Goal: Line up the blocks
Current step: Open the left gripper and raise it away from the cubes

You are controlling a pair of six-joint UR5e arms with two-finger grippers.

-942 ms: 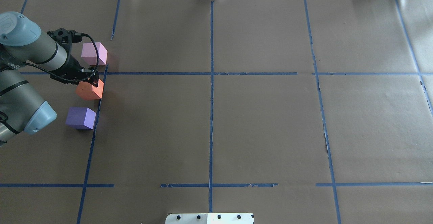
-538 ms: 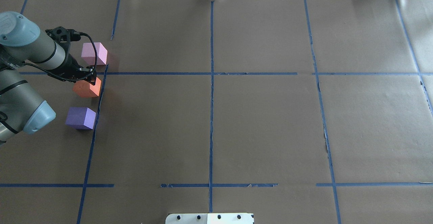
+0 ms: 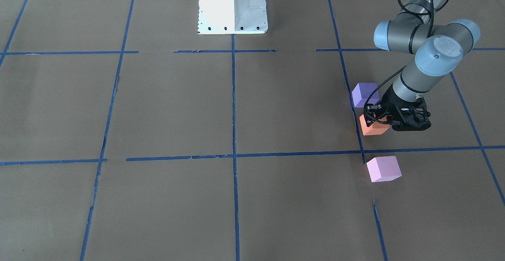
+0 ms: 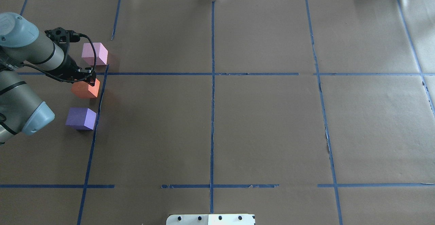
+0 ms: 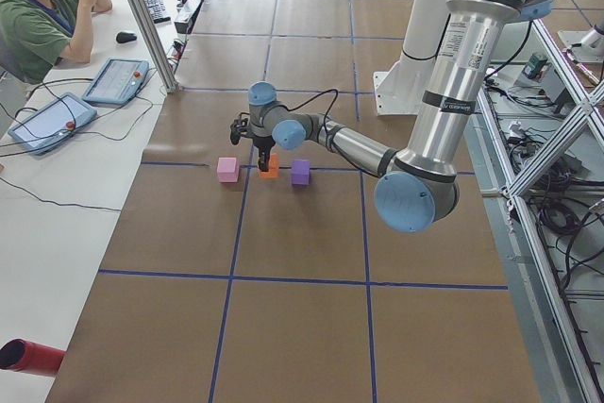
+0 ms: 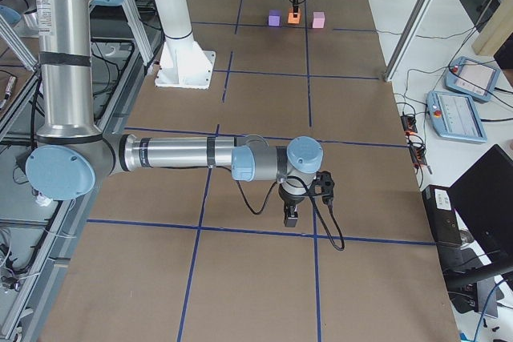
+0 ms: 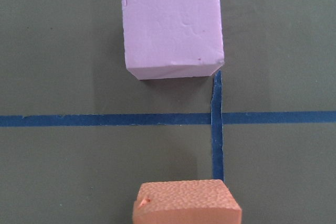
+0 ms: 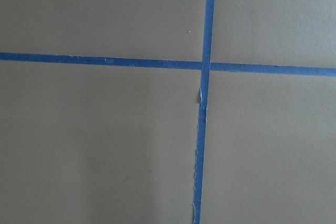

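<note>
At the overhead frame's left edge, the left gripper [image 4: 89, 79] is pinching the orange block [image 4: 84, 89], midway between the pink block [image 4: 94, 53] above and the purple block [image 4: 81, 118] below, while the right gripper [image 6: 292, 215] is hanging low-centre in the right-side view, jaws impossible to tell.

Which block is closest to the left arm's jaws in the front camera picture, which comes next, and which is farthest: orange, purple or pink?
1. The orange block: right between the jaws.
2. The purple block: just behind the orange one, on the robot's side.
3. The pink block: on the camera's side, past the blue tape line.
</note>
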